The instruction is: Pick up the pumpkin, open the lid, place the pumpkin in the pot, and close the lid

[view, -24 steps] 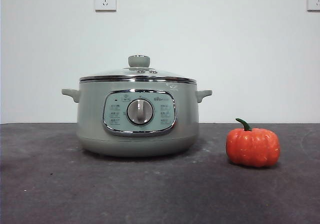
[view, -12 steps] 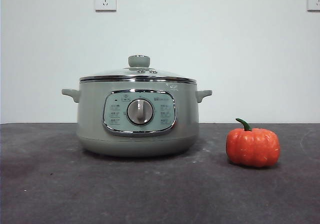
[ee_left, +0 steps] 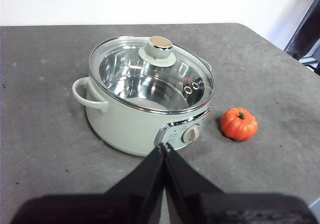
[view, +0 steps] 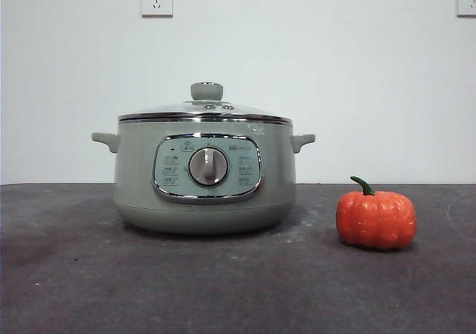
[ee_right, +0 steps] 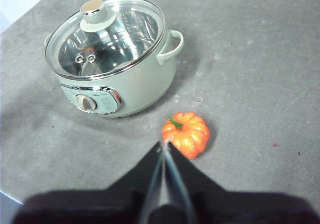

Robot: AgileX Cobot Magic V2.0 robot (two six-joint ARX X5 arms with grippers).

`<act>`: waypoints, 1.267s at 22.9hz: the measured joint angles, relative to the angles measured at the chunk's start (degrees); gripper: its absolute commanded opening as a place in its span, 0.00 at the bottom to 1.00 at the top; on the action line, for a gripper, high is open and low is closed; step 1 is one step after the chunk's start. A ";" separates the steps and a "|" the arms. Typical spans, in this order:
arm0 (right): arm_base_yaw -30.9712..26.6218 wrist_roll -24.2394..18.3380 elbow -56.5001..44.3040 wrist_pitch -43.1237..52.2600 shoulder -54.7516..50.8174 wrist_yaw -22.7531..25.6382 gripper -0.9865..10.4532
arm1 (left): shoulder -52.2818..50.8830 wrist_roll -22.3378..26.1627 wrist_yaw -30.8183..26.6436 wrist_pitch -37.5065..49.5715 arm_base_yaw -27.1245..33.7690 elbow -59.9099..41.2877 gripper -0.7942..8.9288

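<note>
Just beyond shut right pincer (ee_right: 164, 146) tips: pumpkin (ee_right: 187, 134); apart

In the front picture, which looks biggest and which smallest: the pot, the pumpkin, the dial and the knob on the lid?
1. The pot, by far the largest.
2. The pumpkin.
3. The dial.
4. The knob on the lid, only slightly smaller than the dial; it sits farther back, so that pair is unsure.
</note>
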 measured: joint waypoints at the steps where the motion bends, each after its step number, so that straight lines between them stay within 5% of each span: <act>1: 0.02 -0.02 0.00 0.17 -0.02 0.00 0.38 | 0.00 0.00 -0.02 0.09 0.00 0.00 0.39; 2: 0.02 -0.02 0.00 0.24 -0.02 0.00 0.55 | 0.00 0.00 -0.04 0.35 0.00 0.00 0.62; 3: 0.02 -0.02 0.00 0.35 -0.02 -0.02 0.68 | 0.00 0.00 -0.04 0.57 0.00 0.00 0.76; 4: 0.02 0.00 0.00 0.55 -0.02 0.00 0.72 | 0.00 0.00 -0.04 0.66 0.00 0.00 0.77; 19: 0.31 0.00 0.02 0.59 2.01 -0.02 0.72 | 0.00 -0.46 -0.04 0.81 0.00 0.00 0.78; 29: 9.20 -1.64 0.02 8.35 27.45 2.89 0.72 | 0.00 -0.46 -0.02 0.81 0.00 0.11 0.77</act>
